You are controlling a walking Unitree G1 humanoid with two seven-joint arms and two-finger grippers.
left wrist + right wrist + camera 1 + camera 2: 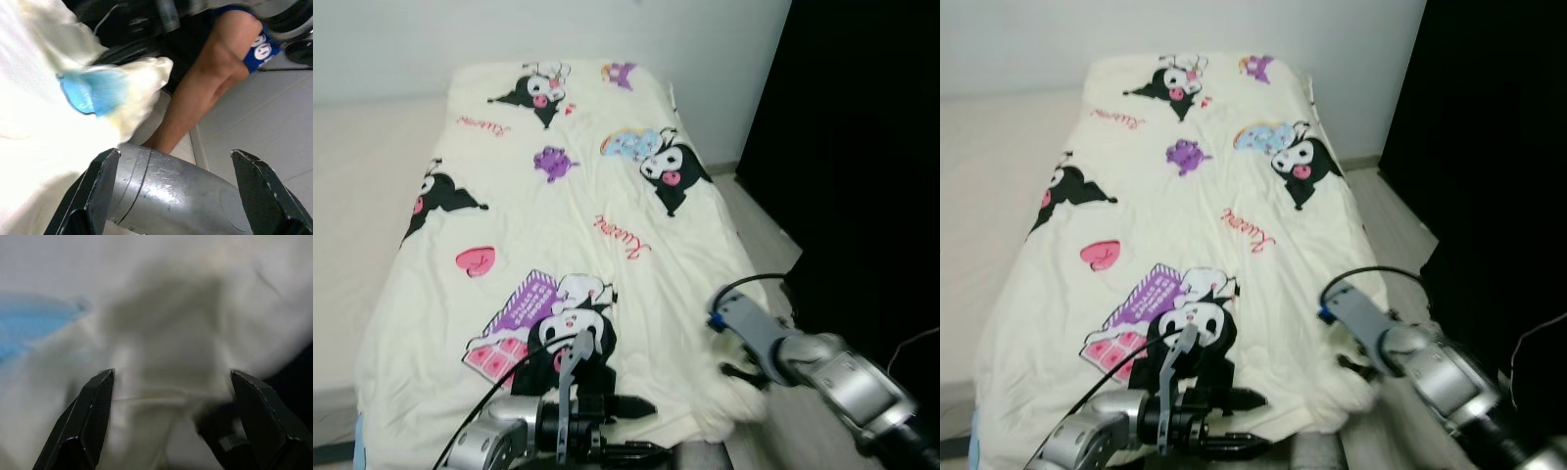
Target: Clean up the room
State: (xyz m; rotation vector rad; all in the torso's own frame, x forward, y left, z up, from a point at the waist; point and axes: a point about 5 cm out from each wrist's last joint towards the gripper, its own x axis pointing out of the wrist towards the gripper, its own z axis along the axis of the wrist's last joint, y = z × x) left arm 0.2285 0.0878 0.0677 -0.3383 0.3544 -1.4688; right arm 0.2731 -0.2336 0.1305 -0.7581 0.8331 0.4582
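A cream blanket [558, 206] printed with cartoon characters covers the bed. Its near right corner [729, 411] hangs bunched over the bed's edge. My right gripper [741, 377] is at that corner; in the right wrist view the gripper [171, 382] is open, with the blurred cream fabric [166, 347] between the fingers. My left gripper [656, 427] hovers at the foot of the bed, open and pointing right. Between the fingers [98, 181], the left wrist view shows a grey metal cylinder [181, 191]. A blue patch [93, 90] shows on the blanket's printed side.
A person's bare leg [205, 83] in blue shorts stands close by on the pale tiled floor [274, 112]. A black curtain [862, 147] fills the right side. A white wall [411, 39] runs behind the bed, with a bare beige mattress [352, 196] to its left.
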